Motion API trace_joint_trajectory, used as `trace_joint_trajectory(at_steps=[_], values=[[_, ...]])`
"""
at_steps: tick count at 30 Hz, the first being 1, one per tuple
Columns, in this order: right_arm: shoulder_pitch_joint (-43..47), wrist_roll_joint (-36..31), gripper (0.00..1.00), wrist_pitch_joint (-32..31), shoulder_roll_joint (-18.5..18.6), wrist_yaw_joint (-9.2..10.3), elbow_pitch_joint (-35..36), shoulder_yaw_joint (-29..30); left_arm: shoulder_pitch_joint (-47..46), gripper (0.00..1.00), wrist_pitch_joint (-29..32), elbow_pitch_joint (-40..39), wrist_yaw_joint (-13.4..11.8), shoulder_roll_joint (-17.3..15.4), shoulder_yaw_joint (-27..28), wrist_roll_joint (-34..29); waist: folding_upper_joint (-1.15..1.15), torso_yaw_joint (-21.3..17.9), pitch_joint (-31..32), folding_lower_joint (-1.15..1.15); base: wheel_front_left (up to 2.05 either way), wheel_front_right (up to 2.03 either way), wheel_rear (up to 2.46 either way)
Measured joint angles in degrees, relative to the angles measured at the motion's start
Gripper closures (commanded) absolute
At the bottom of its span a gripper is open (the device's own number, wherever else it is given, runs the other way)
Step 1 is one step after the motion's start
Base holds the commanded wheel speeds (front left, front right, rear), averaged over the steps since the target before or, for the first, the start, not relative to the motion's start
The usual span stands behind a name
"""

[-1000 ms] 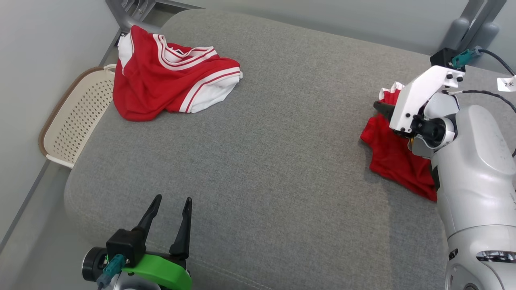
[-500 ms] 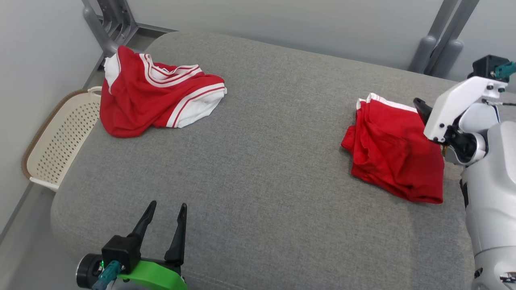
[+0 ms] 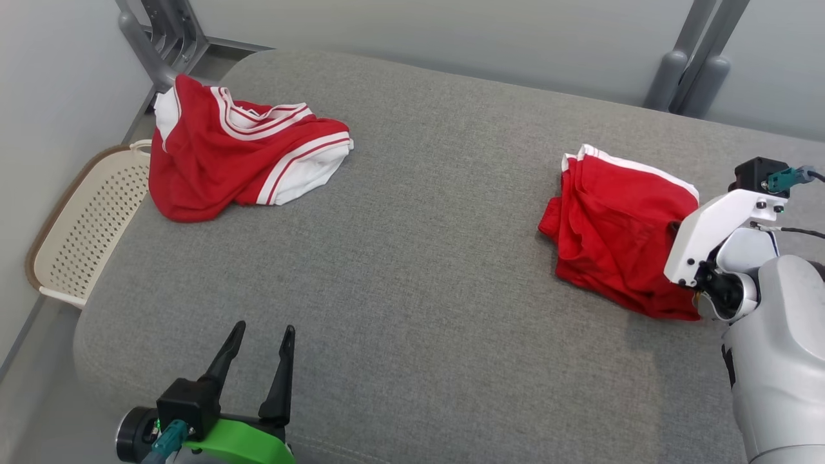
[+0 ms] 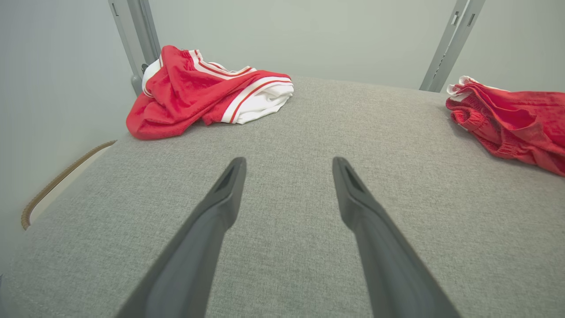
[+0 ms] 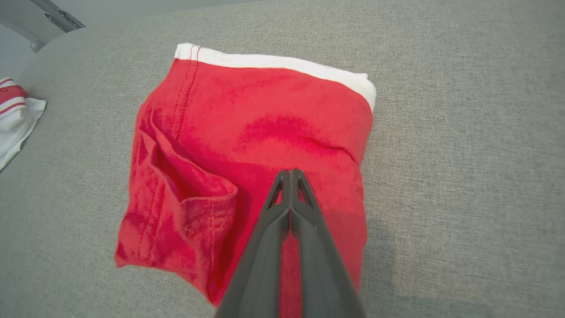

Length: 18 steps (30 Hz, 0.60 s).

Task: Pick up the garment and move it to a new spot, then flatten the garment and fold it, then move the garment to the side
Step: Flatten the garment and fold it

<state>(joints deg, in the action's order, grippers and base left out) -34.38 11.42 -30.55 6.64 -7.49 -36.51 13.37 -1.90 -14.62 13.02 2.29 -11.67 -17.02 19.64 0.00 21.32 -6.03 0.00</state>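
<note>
Right wrist view: right pincer (image 5: 290,172) is hanging clenched, apparently empty, over folded garment (image 5: 265,132) lying on cushion (image 5: 454,132), right side;
Left pincer (image 3: 265,327): idling released;
Advice: lifting straight up, sparing the fold

The left end effector (image 4: 288,161) stands open, its 2 dark fingers (image 4: 212,221) spread wide, rising from the bottom edge over a grey fabric surface (image 4: 287,123). At the far left corner lies a crumpled red jersey (image 4: 194,99) with white stripes, just beside a grey metal post (image 4: 141,35). At the right edge lies a folded red garment (image 4: 512,123), a white band at its far end. A second post (image 4: 446,48) rises behind it. A brown basket rim (image 4: 62,176) curves below the surface's left side.
</note>
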Motion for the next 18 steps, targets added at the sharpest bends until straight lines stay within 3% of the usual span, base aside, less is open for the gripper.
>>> trace_joint_trajectory(at_steps=[18], values=[[0.1,0.6,1.00,-1.1,-2.6,0.00,-3.6,-8.4,-0.2,0.00,-0.1,0.4,-0.5,0.1,-0.2,1.0,0.00,2.7,-0.9,0.00,0.00,0.00,0.00]])
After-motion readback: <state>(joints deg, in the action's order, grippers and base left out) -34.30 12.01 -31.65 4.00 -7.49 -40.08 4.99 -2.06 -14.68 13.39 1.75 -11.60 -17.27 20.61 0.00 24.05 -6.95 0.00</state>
